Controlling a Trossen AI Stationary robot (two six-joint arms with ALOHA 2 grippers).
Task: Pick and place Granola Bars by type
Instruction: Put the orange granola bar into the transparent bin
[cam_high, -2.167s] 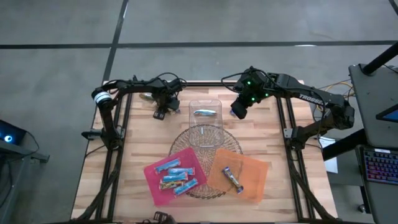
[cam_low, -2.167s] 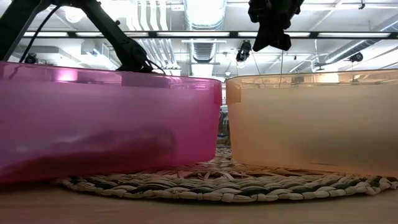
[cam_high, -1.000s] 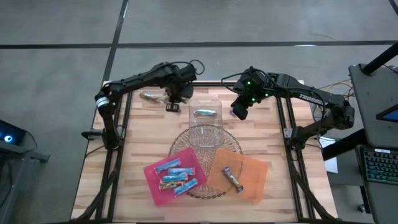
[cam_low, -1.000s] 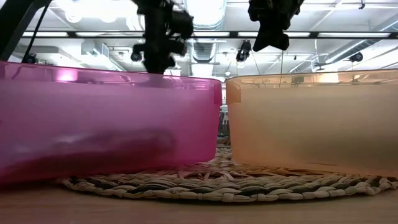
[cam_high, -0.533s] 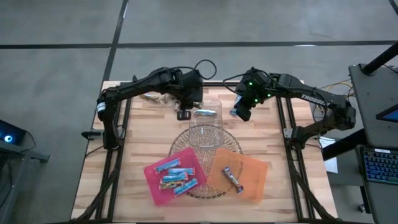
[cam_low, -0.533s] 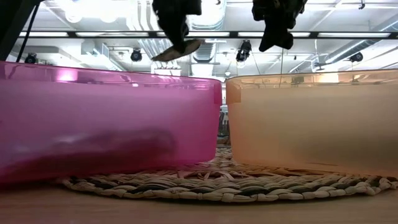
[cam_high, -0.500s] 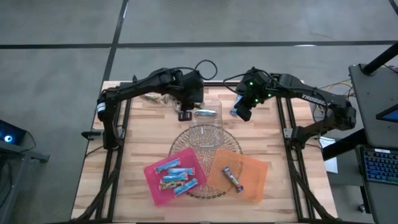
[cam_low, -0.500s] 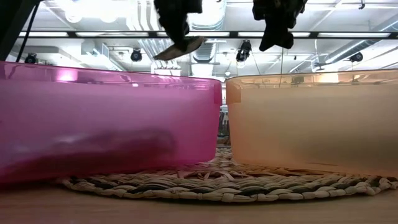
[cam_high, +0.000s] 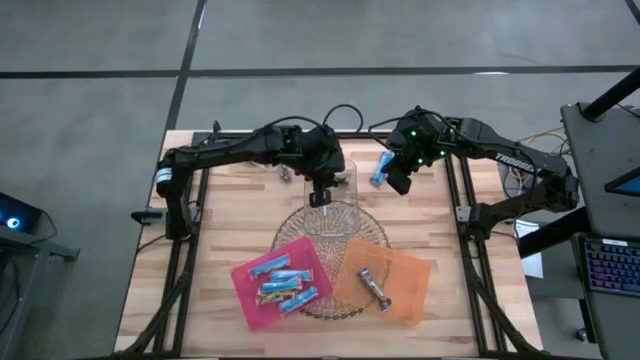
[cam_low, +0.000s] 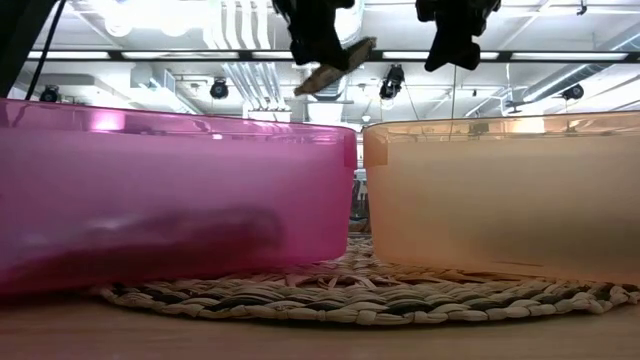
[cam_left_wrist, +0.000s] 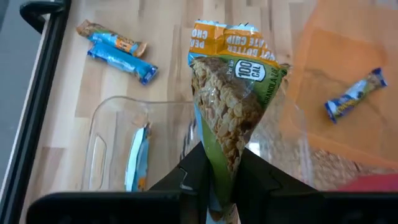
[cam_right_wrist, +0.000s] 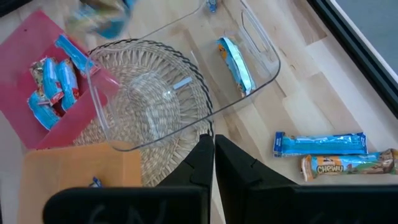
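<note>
The wooden table (cam_high: 220, 250) carries everything, with a round woven mat (cam_high: 330, 225) near its middle. On the mat's near side sit a pink tray (cam_high: 245, 290) and an orange tray (cam_high: 410, 285), side by side. A clear plastic box (cam_high: 345, 200) stands on the far part of the mat.

The left arm reaches across from the table's left, and its left gripper (cam_high: 320, 195) hangs above the clear box. Its fingers are clamped on a green-wrapped granola bar (cam_left_wrist: 233, 118), which shows oats through a clear window and orange printing at its free end; in the low view this bar (cam_low: 335, 62) tilts out of the gripper, high above the trays. The right arm waits over the far right of the table, its right gripper (cam_high: 398, 182) closed on nothing.

The other bars lie in groups. The pink tray holds several light blue bars (cam_high: 283, 283). The orange tray holds one dark bar (cam_high: 375, 288). One blue bar (cam_right_wrist: 235, 64) lies inside the clear box. Two more bars, a light blue one (cam_right_wrist: 318, 144) and a tan one (cam_right_wrist: 348, 165), lie side by side on the bare wood beside the box. Another blue bar (cam_high: 379, 169) lies on the wood just beside the right gripper.
</note>
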